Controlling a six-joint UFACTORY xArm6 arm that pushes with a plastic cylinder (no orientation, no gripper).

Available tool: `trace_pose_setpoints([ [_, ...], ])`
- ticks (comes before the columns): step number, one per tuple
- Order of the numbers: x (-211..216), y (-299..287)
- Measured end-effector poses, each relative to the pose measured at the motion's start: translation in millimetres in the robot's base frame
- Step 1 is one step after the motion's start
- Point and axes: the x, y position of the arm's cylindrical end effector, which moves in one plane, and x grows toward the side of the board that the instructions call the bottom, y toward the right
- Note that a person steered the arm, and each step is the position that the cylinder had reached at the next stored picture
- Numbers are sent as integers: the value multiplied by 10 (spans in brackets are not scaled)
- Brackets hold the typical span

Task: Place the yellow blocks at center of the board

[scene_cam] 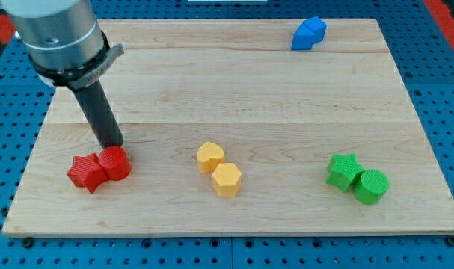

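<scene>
Two yellow blocks lie touching, below the board's middle: a heart-like yellow block [209, 157] and a yellow hexagon [227, 180] just below and right of it. My tip [113, 145] rests on the board far to their left, at the top edge of a red cylinder [115, 162], touching or nearly touching it. A red star [87, 172] sits against the cylinder's left side.
A green star [343, 170] and a green cylinder [371, 186] sit together at the lower right. Two blue blocks [309, 33] sit together near the top edge, right of centre. The wooden board [234, 97] lies on a blue pegboard surface.
</scene>
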Motion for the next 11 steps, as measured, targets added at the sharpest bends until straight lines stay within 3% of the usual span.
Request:
trace_pose_setpoints([
  [1, 69, 806],
  [3, 1202, 1330],
  [4, 1090, 1732],
  [6, 118, 1014],
  [9, -556, 1318],
  [10, -313, 1708],
  [11, 451, 2303],
])
